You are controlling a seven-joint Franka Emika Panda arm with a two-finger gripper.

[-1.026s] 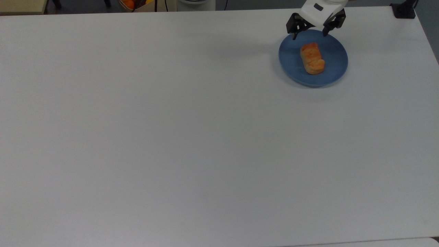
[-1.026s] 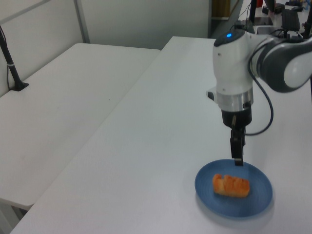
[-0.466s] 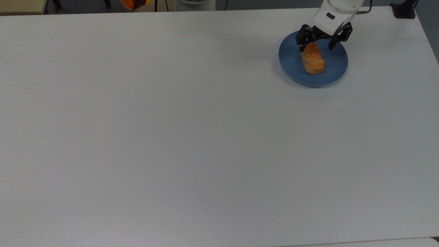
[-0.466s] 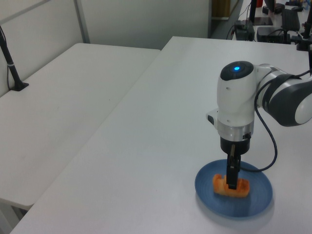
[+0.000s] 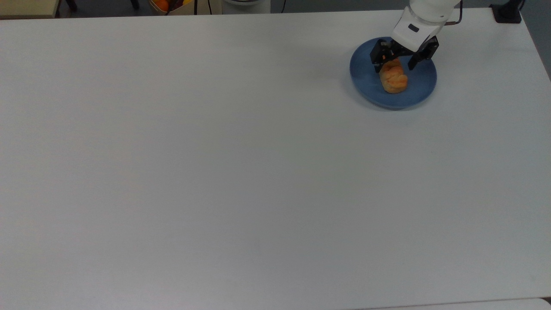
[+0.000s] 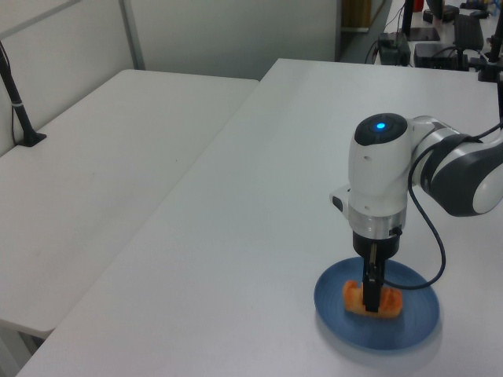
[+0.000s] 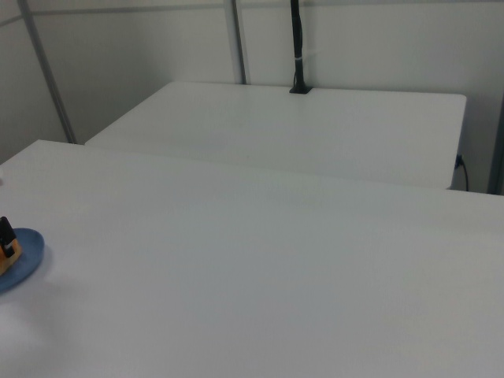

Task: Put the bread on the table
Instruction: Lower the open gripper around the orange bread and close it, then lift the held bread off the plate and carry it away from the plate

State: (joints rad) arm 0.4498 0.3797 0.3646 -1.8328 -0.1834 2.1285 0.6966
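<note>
1. On the large plain matte white desk (image 5: 241, 172), near the top view's upper right corner, sits a round blue plate (image 5: 419, 88).
2. Bread: a small oblong golden-orange loaf with a lumpy glazed crust (image 5: 394, 79) lies on the plate, roughly at its middle, long axis running from the top view's upper left to lower right.
3. Claw (image 5: 394, 63): black, 2 fingers, on a white Franka wrist, pointing straight down over the far end of the loaf.
4. Top view: the fingers (image 5: 377, 64) stand spread, 1 on each side of the loaf's upper end, with the loaf between them. Whether the pads touch the crust cannot be told; the claw looks wider than the loaf, so not clamped.
5. Left view: the claw (image 6: 371, 298) is low at the loaf (image 6: 388, 302), its black finger covering the loaf's middle; the orange crust shows on both sides of it. The plate (image 6: 416, 330) sits at the left view's lower right.
6. Right view: the plate (image 7: 24, 264) is at the right view's left edge, with a sliver of orange loaf (image 7: 5, 262) and a black finger tip above it.
7. A black post (image 7: 298, 47) stands on a second white desk behind, in the right view.
</note>
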